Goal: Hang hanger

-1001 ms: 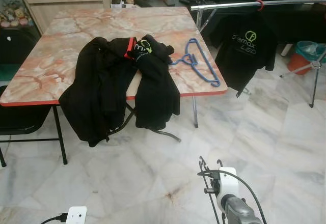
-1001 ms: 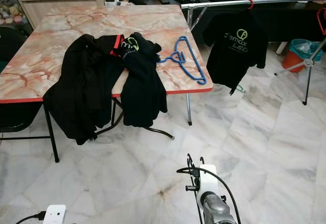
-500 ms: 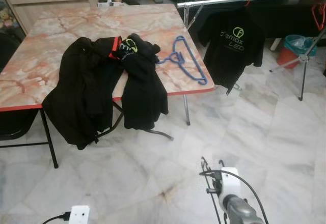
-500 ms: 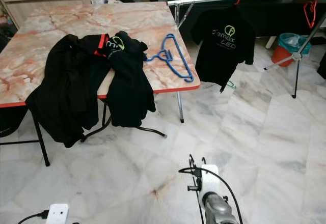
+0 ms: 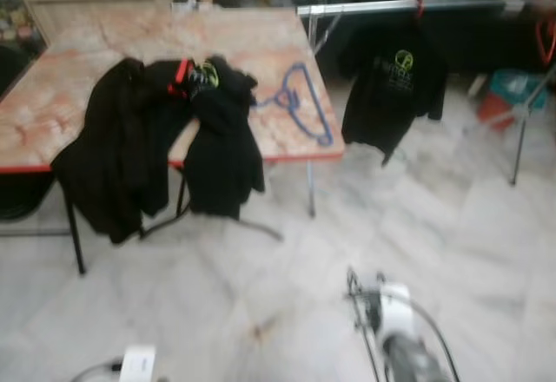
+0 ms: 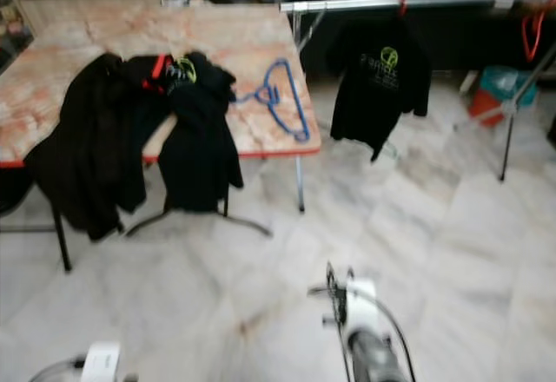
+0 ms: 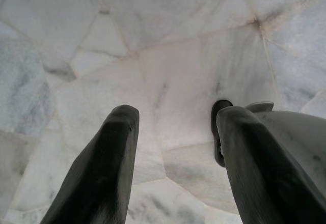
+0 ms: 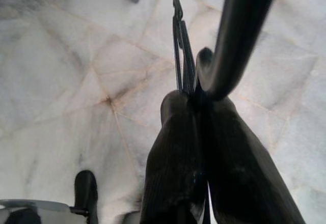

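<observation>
My right gripper is shut on a dark hanger, whose thin wire part sticks out past the fingers above the marble floor. In the eye views that arm is low at the front with the black hanger wire beside its white wrist. The metal clothes rail runs across the back right, with a black T-shirt hung on it by a red hook. A blue hanger lies on the marble table. My left gripper is open over bare floor.
Black clothes drape over the table's front edge. A red hanger hangs at the rail's far right, above an orange bin. The rail's stand leg slants down there. The white top of my left gripper is above the floor at front left.
The whole picture has shifted and blurred, so the camera is moving; the table and rail sit further left. The right gripper holds the hanger as before.
</observation>
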You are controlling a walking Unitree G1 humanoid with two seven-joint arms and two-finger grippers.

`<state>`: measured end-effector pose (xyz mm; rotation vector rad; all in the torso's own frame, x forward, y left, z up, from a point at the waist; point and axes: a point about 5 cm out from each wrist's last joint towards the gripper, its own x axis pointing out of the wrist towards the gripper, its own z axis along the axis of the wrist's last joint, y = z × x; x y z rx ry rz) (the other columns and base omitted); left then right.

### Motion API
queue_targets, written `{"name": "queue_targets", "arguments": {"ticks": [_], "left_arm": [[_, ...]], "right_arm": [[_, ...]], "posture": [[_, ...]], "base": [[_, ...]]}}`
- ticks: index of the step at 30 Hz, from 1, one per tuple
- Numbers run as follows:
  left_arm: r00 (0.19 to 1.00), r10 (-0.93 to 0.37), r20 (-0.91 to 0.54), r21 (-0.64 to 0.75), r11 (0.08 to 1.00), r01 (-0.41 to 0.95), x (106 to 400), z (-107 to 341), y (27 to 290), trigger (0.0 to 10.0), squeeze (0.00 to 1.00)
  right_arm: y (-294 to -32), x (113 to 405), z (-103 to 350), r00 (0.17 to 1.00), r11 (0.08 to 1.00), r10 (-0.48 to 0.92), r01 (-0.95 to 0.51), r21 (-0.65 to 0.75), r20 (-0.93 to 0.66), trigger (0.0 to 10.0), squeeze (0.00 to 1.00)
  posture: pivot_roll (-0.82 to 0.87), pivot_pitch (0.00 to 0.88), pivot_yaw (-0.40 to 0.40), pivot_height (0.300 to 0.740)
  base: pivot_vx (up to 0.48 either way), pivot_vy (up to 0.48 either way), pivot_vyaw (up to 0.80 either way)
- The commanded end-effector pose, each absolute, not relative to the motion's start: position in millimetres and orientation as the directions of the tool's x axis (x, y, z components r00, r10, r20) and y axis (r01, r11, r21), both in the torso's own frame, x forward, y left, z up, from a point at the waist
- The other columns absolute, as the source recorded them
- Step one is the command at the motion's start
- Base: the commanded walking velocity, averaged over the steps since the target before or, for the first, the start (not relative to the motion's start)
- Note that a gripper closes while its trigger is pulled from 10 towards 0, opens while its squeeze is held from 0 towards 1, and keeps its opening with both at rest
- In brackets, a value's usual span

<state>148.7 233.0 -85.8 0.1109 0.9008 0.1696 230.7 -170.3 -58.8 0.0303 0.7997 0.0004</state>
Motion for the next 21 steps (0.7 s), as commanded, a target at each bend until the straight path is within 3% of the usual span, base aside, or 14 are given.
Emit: {"name": "queue_targets", "arguments": {"ticks": [1,21], "left_arm": [[0.601,0.187,-0.777,0.167,0.982,-0.091,146.7,-87.4,230.8,10.0,0.0],[0.605,0.17,-0.778,0.157,0.985,-0.075,147.8,-88.3,225.2,10.0,0.0]], "right_arm": [[-177.4,227.1,-60.6,0.686,1.0,-0.007,0.022,0.011,-0.728,10.0,0.0],[-177.6,223.6,-62.7,0.678,1.0,-0.008,0.018,0.006,-0.735,10.0,0.0]], "posture": [[0.03,0.072,-0.025,0.74],[0.03,0.031,-0.028,0.74]], "base": [[0.0,-0.371,0.0],[0.0,-0.373,0.0]]}}
